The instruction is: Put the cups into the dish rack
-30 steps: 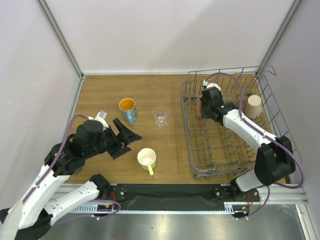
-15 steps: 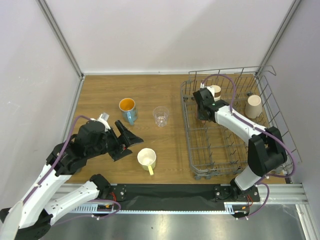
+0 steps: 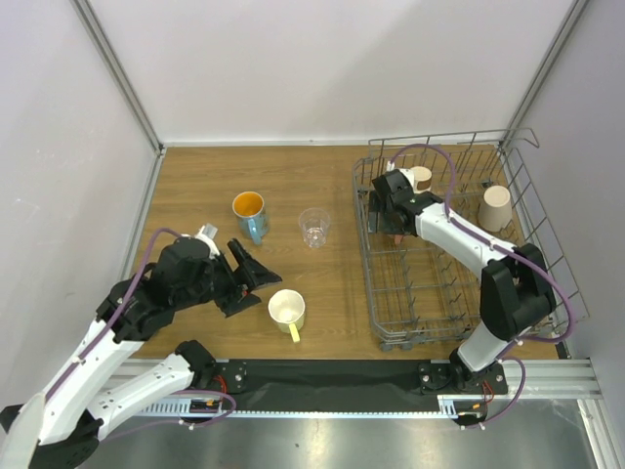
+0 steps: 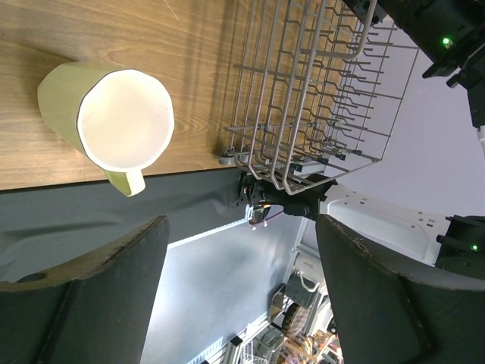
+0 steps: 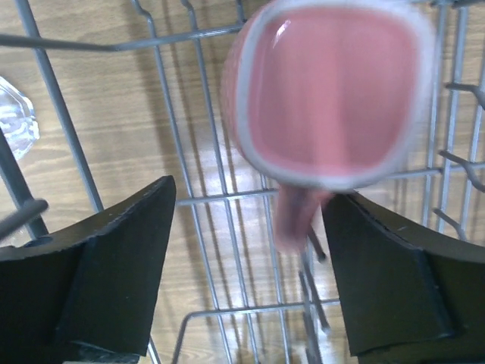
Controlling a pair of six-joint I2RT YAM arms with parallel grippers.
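Right wrist: pink cup (image 5: 333, 98) probably beyond claw (image 5: 248, 193).

Robotics laboratory test cell. Plain white panel walls (image 3: 322, 68) framed by aluminium posts (image 3: 118, 73) enclose a wood-grain tabletop (image 3: 195, 186). Two cabled robot arms, left arm (image 3: 107, 332) and right arm (image 3: 464, 244), are bolted to a metal rail (image 3: 342, 430) at its near edge.
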